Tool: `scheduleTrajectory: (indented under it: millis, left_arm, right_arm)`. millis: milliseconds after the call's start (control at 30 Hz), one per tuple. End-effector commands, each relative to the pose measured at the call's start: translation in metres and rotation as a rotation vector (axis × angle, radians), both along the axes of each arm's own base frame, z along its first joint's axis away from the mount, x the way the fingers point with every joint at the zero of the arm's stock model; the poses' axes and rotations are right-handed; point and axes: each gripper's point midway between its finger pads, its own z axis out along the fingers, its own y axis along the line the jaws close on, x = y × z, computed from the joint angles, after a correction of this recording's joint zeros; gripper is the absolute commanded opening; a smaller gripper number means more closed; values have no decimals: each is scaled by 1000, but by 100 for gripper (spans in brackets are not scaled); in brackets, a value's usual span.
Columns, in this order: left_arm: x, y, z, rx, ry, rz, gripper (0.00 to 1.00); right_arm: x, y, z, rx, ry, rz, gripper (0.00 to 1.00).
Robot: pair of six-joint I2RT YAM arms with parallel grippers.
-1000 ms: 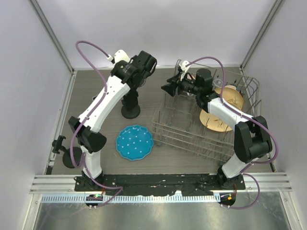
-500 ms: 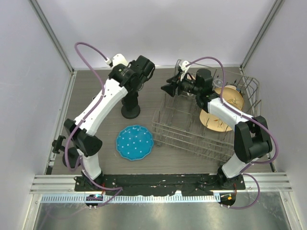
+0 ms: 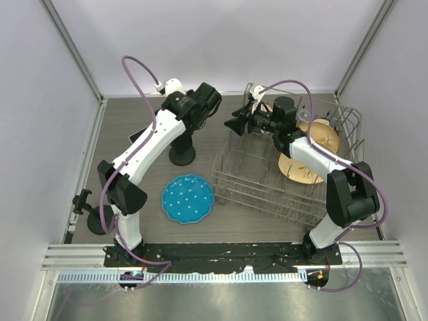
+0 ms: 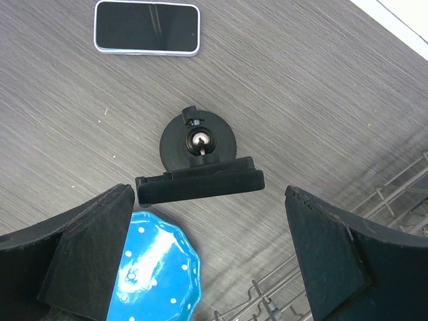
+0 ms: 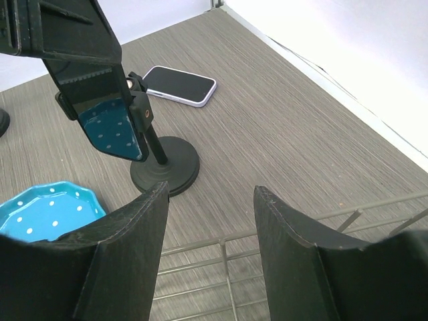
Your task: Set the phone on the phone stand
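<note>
The phone [image 4: 147, 27] lies flat on the table [image 4: 321, 100], dark screen up, to the left of the phone stand [image 4: 199, 144] and clear of it. In the top view the left arm hides part of it. Its long axis runs left to right across the left wrist view, roughly in line with the stand's cradle bar [image 4: 199, 187]. I cannot tell which end is the top of the phone.

The left fingers [image 4: 87, 247] are spread as wide as they go, with nothing between them, and hang above the stand with the phone ahead of them. That spread looks like readiness to take the phone across its short side, so the pick is not yet made.

The stand sits upright on its round base, with its cradle tipped on a ball joint, apparently to receive the phone leaning back. The blue plate [image 4: 157, 267] lies just beside it on the near side.

The right fingers [image 5: 120, 254] are partly open and empty above the dish rack [image 3: 267, 177]. They seem parked out of the way, with their camera looking across at the stand and phone.
</note>
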Motion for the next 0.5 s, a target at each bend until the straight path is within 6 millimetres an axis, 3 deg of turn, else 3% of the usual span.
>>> scheduleTrajectory:
  millis: [0,267,467]
  left_arm:
    - [-49,46,-9,247,207,7,100]
    - [-49,41,-23,263,226,12,100]
    - [-51,44,-28,273,227,32,89]
  right_arm:
    - [-3,0,27,37,-72,16,59]
    - [-3,1,26,38,-69,20,59]
    - [-3,0,27,39,-69,19,59]
